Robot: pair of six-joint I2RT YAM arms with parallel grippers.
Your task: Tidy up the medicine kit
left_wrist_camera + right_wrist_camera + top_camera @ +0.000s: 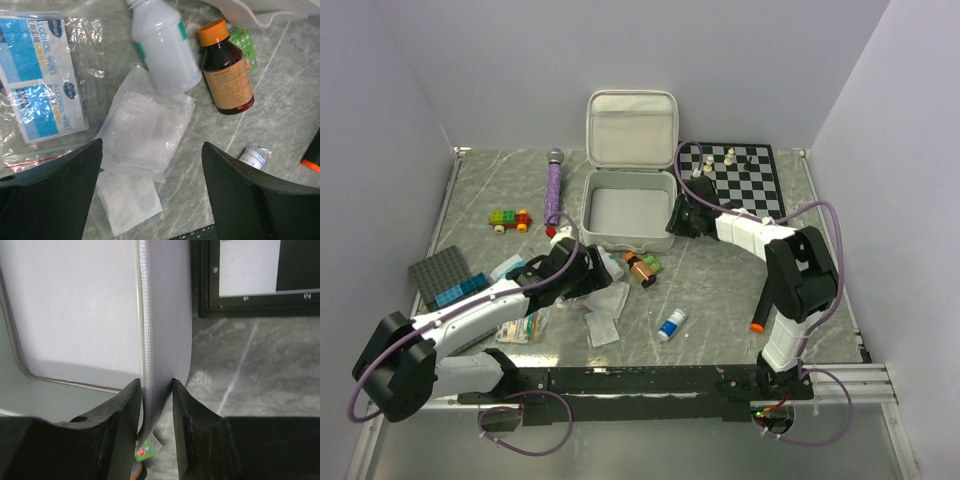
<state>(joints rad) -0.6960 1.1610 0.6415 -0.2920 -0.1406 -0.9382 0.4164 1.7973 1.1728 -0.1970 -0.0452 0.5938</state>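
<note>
Right end effector [157, 387] clamped on medicine kit [167, 315] right wall; left end effector [151, 150] apart over gauze pads [140, 120].

Matt cloth medicine kit [167, 315] (fine weave), smooth stone-look table [260, 365]

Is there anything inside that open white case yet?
No, seen from above, the open medicine kit shows only a bare grey floor inside its lower half.
</note>
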